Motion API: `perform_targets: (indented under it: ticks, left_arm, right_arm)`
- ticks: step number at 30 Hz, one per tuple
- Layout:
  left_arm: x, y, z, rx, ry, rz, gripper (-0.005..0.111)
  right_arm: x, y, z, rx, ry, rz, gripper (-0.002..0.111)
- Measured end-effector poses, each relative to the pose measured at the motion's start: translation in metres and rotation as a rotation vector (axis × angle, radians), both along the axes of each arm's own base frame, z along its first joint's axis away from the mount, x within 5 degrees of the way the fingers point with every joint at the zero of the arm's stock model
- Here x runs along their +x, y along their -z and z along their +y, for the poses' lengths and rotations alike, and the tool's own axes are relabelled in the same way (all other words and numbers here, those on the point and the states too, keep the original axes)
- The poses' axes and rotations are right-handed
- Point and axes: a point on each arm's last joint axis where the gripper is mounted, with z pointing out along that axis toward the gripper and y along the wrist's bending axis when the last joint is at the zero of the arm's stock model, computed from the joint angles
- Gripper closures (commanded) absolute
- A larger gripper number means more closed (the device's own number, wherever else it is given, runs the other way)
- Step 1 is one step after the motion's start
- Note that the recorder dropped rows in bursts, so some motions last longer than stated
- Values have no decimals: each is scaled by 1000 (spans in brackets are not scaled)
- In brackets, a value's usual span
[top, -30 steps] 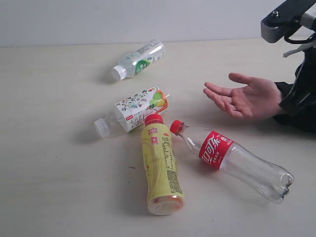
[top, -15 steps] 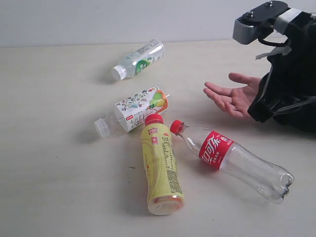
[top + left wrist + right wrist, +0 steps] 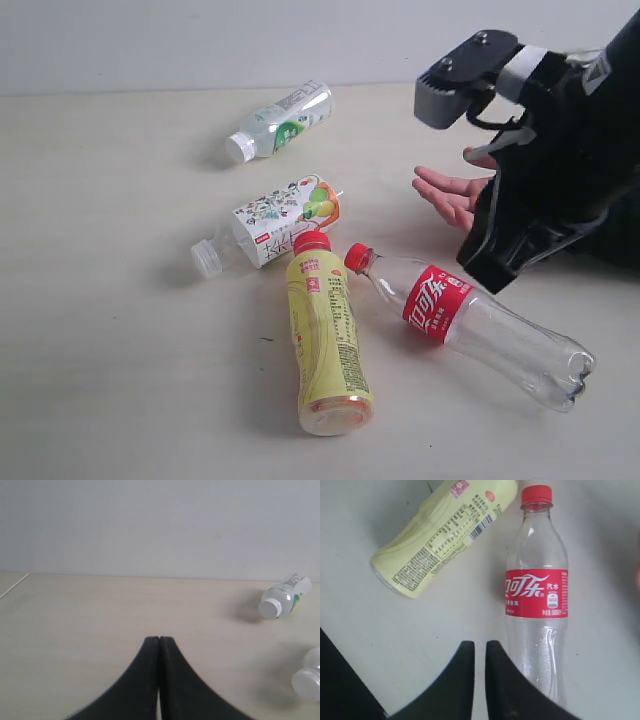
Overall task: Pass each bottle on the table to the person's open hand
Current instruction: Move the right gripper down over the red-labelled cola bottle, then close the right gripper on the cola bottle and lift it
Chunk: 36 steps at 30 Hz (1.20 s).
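Four bottles (image 3: 328, 335) on beige table (image 3: 120, 300)

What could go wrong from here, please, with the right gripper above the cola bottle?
The right gripper has its jaws barely apart; lowered like this, it might push the cola bottle, lying on its side, into a roll. The right arm crowds the person's hand in the exterior view; a swing could brush it. The cola cap lies near the yellow bottle; a nudge may shift both.

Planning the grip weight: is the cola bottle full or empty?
Empty: the cola bottle lies on its side, and the table shows through its clear body, no dark liquid inside.
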Motion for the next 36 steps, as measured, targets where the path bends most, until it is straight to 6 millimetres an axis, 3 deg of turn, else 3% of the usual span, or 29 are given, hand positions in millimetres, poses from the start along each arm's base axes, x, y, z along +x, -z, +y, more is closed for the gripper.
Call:
perform_targets:
  ticks: [6, 17, 26, 36]
  left_arm:
    - [0, 0, 0, 0, 0, 0, 107]
    - [0, 0, 0, 0, 0, 0, 107]
    - [0, 0, 0, 0, 0, 0, 107]
    - [0, 0, 0, 0, 0, 0, 107]
  right_arm:
    - [1, 20, 6, -128, 17, 22, 93]
    - [11, 43, 8, -208, 54, 80, 35]
    - [25, 72, 6, -358, 0, 104, 34]
    - [42, 126, 13, -437, -40, 158, 34]
